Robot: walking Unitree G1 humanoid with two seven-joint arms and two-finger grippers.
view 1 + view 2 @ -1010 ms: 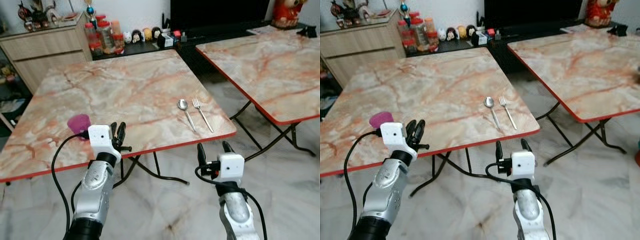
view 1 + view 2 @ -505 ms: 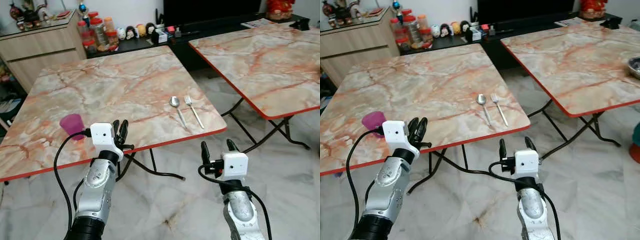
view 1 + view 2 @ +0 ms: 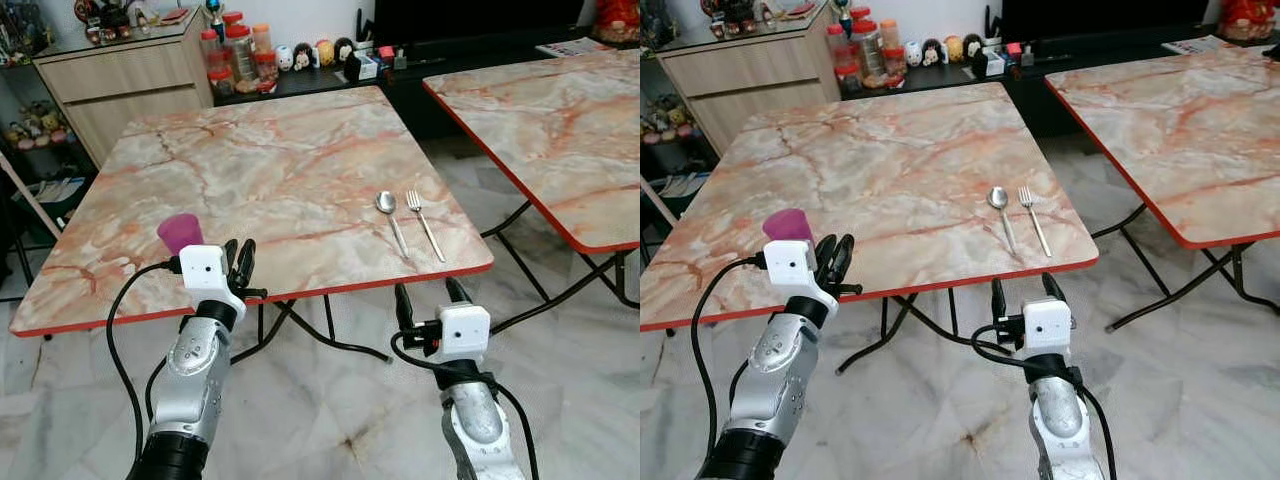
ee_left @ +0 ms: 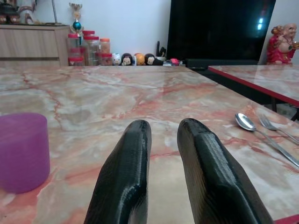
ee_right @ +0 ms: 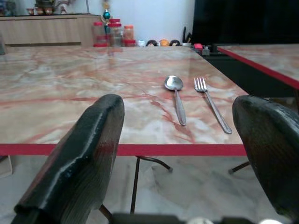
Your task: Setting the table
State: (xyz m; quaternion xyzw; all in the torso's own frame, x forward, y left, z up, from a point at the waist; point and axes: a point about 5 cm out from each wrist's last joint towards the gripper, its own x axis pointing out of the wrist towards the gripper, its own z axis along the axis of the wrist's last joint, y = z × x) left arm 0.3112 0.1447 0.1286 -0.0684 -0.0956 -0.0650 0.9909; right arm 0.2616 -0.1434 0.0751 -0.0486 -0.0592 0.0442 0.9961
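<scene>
A purple cup (image 3: 180, 232) stands near the front left of the marble table (image 3: 280, 160). A spoon (image 3: 390, 215) and a fork (image 3: 425, 222) lie side by side near the front right edge. My left gripper (image 3: 239, 248) hovers at the table's front edge, just right of the cup, its fingers (image 4: 126, 172) nearly together with nothing between them. My right gripper (image 3: 425, 290) is open and empty, held in front of the table edge, facing the spoon (image 5: 175, 88) and fork (image 5: 208, 98).
A second marble table (image 3: 560, 120) stands to the right across a gap of marble floor. Behind are a wooden cabinet (image 3: 130, 85), jars (image 3: 235, 50) and a low dark bench with figurines (image 3: 330, 55). Folding table legs (image 3: 300, 335) cross under the near table.
The whole view has shifted, so the camera moved; the table now sits further right. Both arms keep the same pose, and cup, spoon and fork have not moved on the table.
</scene>
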